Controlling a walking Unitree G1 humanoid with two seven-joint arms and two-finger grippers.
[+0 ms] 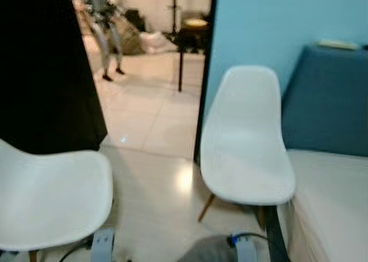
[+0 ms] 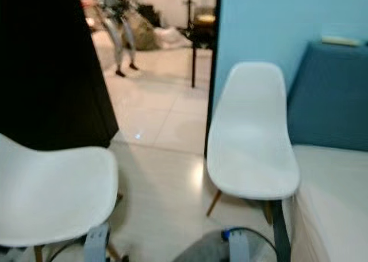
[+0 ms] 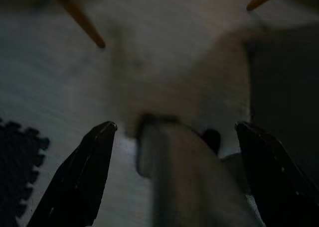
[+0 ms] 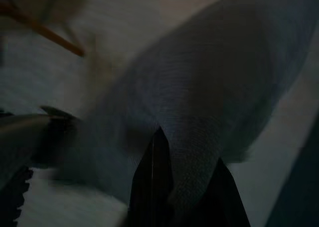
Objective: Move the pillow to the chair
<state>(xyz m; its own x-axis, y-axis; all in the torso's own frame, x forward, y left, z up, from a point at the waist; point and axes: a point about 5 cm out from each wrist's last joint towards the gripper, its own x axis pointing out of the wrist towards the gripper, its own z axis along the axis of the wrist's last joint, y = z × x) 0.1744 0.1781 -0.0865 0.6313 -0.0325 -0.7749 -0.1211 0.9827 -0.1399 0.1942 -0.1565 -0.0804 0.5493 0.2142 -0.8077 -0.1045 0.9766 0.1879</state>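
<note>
Left gripper point(image 3: 174, 132): black fingers spread wide, nothing between them but pale tile floor point(image 3: 60, 82), a blurred grey leg with a dark foot showing in the gap. Right gripper point(image 4: 187, 182): fingers pinched into a fold of the soft grey fabric pillow point(image 4: 209, 82), which bulges beyond the tips. Head views add the white moulded plastic chair with wooden legs point(image 1: 247, 153), pillow's top edge point(image 1: 210, 249) below its seat.

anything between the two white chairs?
Bare pale tile floor, shown in the head views, between the left chair and the right chair. The grey pillow hangs low in the right end effector.
</note>
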